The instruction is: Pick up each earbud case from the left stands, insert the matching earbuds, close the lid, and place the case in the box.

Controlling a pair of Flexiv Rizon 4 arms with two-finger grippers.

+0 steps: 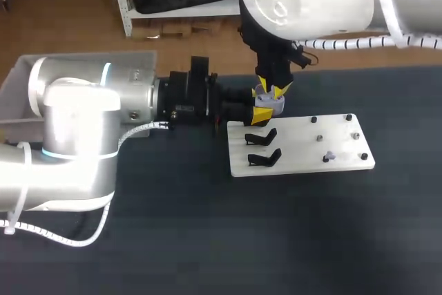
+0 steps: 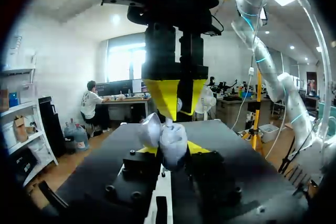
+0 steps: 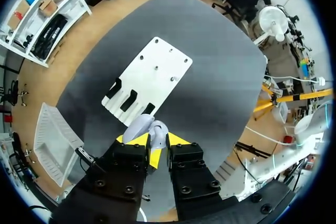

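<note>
While the left tool (image 2: 174,149) clamps the open case (image 2: 173,139) above the desk (image 1: 207,240), beside the board (image 1: 304,146), the right tool (image 2: 176,100) pinches what looks like an earbud (image 2: 168,123) just over it; a slanted descent could jam the earbud or twist the case askew; both wrist views show the earbud; the head view hides it behind the right tool.

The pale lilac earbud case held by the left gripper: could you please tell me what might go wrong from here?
1. The right gripper hangs just over the pale lilac earbud case, whose lid stands open; a slight offset could knock the lid or jam on the rim.
2. The left gripper clamps the case only by its sides; a downward push might make it slip.
</note>
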